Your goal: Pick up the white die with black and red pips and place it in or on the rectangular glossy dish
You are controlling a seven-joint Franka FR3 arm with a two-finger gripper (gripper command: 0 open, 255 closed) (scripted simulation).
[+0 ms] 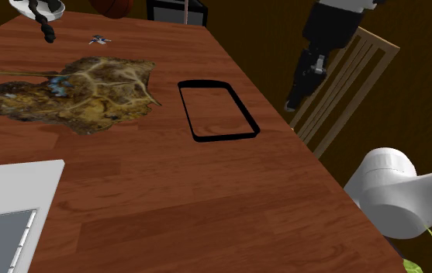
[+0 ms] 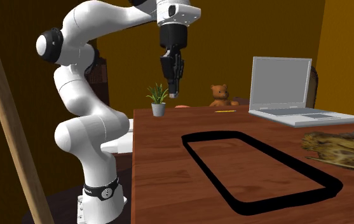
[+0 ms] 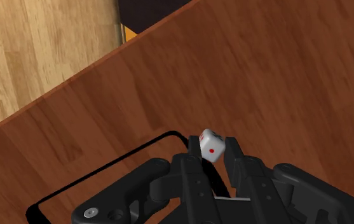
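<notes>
At the shoulder view's left, a grey laptop [image 1: 8,213] lies on the tabletop [image 1: 167,202], with a flat, irregular brown patch [image 1: 82,93] beyond it. Both are well apart from the dish and do not obstruct placement. Further right, the dish [image 1: 216,112] rests flat near the middle of the tabletop. It is a rectangle with a black rim and a glossy base through which the wood grain shows, and it is empty, so the target is ready. To its right, the hand [image 1: 293,103] hangs high above the tabletop, pointing down, seen against a wooden chair [image 1: 354,85]. This height keeps the load clear of the rim during transfer. In the wrist view the fingers [image 3: 235,153] are clamped on the die [image 3: 211,146], one on each opposite side, gripping it at their tips. The die is white, shows one red pip, and is therefore off the tabletop and carried. The dish rim appears below and just beside the hand, which suggests the hand is not yet centred over the dish. The pick is judged complete and the carry is in progress. The next move calls for centring, lowering and release. Release from height risks the die bouncing over the low rim. At the far right, the white arm [image 1: 408,198] enters the view.
</notes>
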